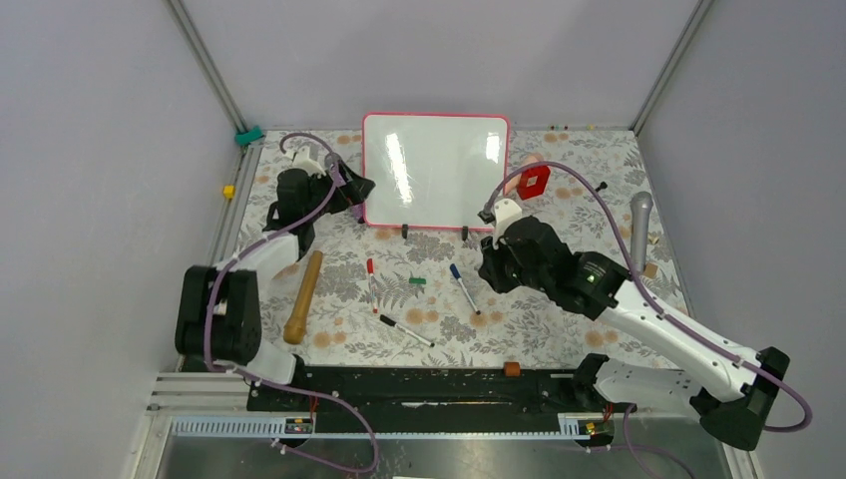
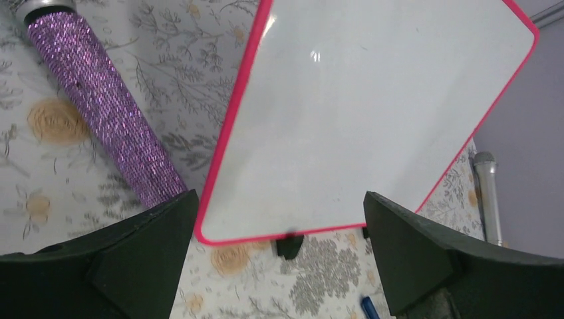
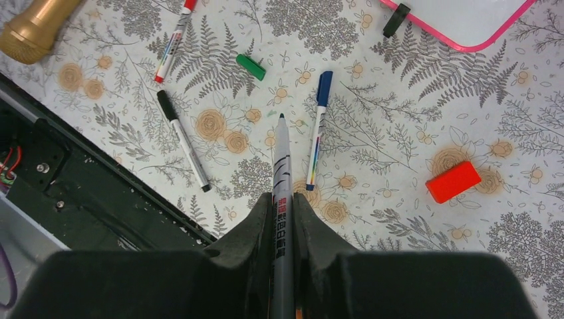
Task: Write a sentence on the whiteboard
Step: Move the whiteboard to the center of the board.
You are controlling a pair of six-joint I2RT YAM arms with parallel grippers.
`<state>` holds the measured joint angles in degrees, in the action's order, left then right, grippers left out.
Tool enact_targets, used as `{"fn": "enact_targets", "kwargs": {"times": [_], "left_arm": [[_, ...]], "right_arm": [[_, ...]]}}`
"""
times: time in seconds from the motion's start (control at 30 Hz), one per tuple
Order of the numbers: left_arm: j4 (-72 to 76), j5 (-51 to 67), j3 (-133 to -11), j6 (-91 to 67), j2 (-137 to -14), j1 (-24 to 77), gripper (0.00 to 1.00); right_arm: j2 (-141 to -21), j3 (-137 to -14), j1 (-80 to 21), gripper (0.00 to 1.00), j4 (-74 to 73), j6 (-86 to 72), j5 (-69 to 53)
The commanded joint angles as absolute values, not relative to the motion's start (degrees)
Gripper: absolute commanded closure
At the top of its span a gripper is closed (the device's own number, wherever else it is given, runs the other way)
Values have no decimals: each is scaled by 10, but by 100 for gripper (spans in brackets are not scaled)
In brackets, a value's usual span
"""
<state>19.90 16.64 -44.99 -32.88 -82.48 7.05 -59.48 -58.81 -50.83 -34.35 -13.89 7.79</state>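
Note:
The whiteboard stands on two black feet at the back of the table; its face is blank and no sentence shows on it. My left gripper hangs at the board's lower left corner, open, with nothing between its fingers. My right gripper hovers over the table in front of the board's right foot. In the right wrist view this gripper is shut on a grey marker, whose uncapped dark tip points at the tablecloth.
A green cap, a blue marker, a red marker and a black marker lie in front of the board. A purple glitter microphone lies left of it. Around are a gold microphone, a silver microphone and a red block.

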Motion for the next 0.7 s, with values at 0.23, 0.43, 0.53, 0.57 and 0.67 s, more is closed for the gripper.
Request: {"fn": "enact_targets", "kwargs": {"times": [0.23,0.43,0.53,0.57,0.67], "left_arm": [[470,328,-541,-338,-1039,32,6],[493,368,-561,-348,-1095,26,9],[514,394,-554,-371,-1113,26,13],[533,402,-545,-382,-1116,25,16],[632,418,-499,-437,-1120,27,21]], "right_arm": [[-511,-576,-502,100,-351,-161,75],[-477,-540,-503,100,-345,-216,99],[-488,-538,-502,100,-336,-235,108],[-498,-544,-503,100,-337,-237,108],[-534,-570,-502,100,-334,-236,104]]}}
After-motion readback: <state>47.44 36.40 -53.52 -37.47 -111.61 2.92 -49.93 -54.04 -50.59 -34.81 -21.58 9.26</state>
